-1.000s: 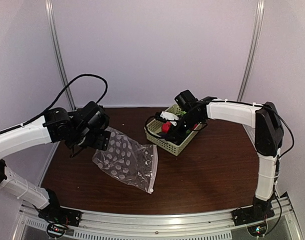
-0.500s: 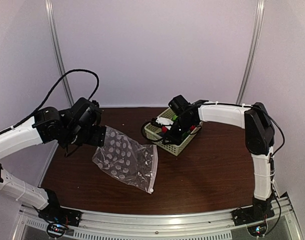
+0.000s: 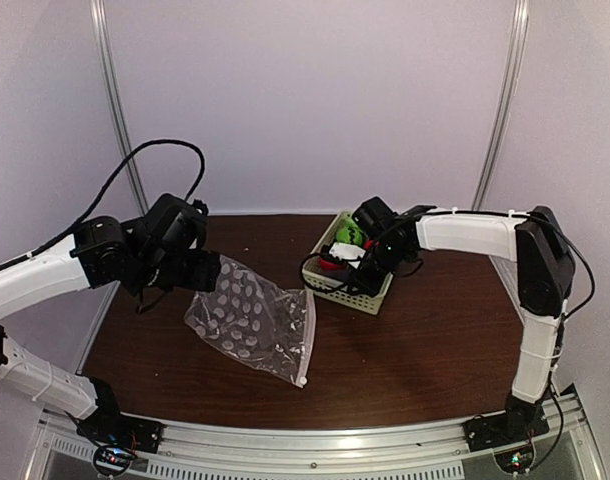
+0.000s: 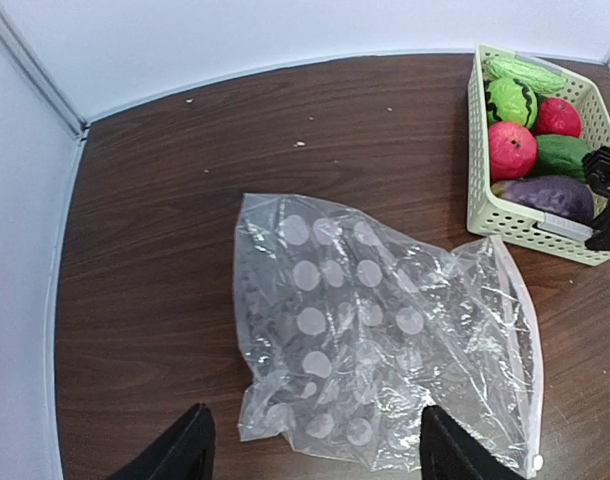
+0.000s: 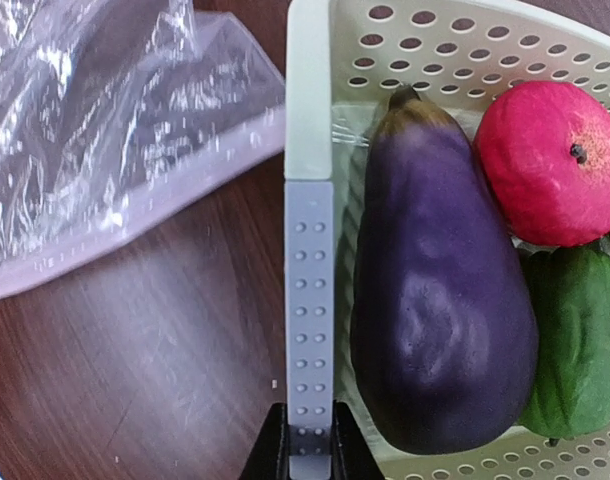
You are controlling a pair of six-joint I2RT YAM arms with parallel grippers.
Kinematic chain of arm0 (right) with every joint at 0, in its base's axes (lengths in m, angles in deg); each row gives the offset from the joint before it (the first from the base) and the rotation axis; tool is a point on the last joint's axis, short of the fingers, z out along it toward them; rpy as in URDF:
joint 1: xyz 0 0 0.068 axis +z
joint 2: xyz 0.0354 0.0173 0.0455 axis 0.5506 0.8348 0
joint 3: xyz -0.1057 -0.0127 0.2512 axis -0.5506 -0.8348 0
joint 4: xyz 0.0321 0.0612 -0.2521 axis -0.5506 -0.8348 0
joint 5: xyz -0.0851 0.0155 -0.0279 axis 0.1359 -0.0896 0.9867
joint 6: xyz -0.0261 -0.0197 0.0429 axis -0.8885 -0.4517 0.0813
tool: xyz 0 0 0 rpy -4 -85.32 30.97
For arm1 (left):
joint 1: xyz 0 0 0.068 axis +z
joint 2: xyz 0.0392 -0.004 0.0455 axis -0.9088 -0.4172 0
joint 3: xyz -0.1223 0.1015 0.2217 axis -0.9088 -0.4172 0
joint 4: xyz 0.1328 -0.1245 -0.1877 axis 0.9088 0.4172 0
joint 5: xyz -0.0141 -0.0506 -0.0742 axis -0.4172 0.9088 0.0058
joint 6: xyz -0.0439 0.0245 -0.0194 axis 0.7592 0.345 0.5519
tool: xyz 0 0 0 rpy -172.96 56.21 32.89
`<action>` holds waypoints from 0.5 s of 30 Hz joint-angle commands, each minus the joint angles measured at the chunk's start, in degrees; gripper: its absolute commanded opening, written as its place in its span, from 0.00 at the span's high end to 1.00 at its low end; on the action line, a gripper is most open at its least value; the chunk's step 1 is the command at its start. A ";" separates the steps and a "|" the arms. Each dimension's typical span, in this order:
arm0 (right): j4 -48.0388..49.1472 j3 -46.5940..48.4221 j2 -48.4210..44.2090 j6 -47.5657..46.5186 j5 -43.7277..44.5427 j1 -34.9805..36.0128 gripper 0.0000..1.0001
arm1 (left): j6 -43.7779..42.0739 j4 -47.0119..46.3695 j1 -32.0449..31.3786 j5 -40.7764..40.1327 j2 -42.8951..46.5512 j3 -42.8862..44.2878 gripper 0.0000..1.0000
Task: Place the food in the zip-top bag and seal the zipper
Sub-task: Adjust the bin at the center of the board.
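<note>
Brown table [image 4: 135, 250], zip-top bag [image 4: 365, 340] (basket [image 4: 525, 222] beside)

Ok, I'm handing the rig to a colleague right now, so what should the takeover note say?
Left hand: open, hovering over the zip-top bag, holding nothing.
Right hand: shut on the basket side wall.
Bag: flat on the table, empty, beside the basket.
Food: all in the basket.
Done: nothing bagged.
Left: load the food, seal the bag.
</note>
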State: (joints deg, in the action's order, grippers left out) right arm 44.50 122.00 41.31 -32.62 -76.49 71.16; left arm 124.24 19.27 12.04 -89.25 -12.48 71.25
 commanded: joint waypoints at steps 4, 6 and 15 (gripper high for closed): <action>-2.76 -16.48 -15.15 1.70 8.96 -4.06 1.00 | -3.49 -12.66 -4.75 14.62 -8.09 -2.16 0.33; -2.89 -21.12 -20.25 1.40 9.52 -5.46 1.00 | -3.54 -14.05 -7.26 16.26 -12.69 -0.52 0.33; -4.91 -39.79 -40.07 -7.56 12.37 -6.12 1.00 | 1.33 -6.85 -13.17 12.71 -38.41 17.14 0.25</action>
State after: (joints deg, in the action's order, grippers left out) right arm 41.61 86.95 7.11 -34.79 -67.40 64.83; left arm 123.10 9.63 -0.05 -74.50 -43.34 80.67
